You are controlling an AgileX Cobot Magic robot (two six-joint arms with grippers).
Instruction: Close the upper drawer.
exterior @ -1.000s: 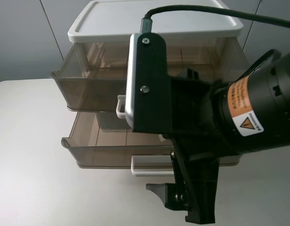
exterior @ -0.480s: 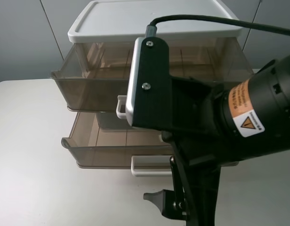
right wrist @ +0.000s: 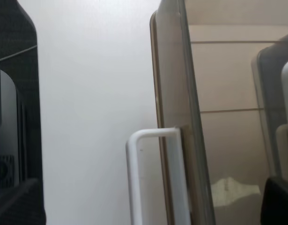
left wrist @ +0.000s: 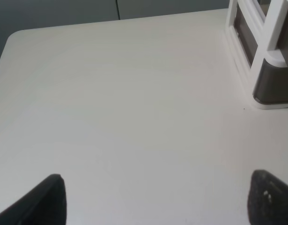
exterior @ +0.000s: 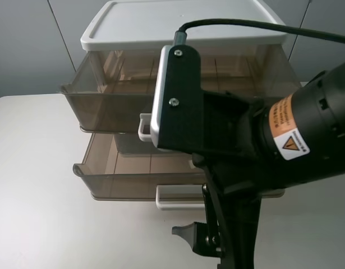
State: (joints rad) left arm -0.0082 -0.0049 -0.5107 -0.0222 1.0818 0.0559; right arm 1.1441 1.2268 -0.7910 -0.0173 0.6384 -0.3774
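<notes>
The upper drawer (exterior: 110,106) is smoky-brown and translucent, under the white lid (exterior: 138,22), and stands partly pulled out; one end of its white handle (exterior: 143,128) shows. My right arm covers its middle. My right gripper (exterior: 208,244) hangs open in front of the cabinet, above the table, apart from the upper drawer. In the right wrist view the right gripper (right wrist: 148,199) is open over the lower drawer's front wall, and the upper drawer (right wrist: 275,79) shows at one edge. My left gripper (left wrist: 158,197) is open and empty over bare table.
The lower drawer (exterior: 133,182) is pulled out farther than the upper one, with its white handle (exterior: 178,197) facing forward; that handle also shows in the right wrist view (right wrist: 134,178). The cabinet's corner (left wrist: 270,70) stands on the white table (left wrist: 134,93).
My right arm has shifted slightly toward the front, so the gripper sits lower in view. Both drawers stand as before.
</notes>
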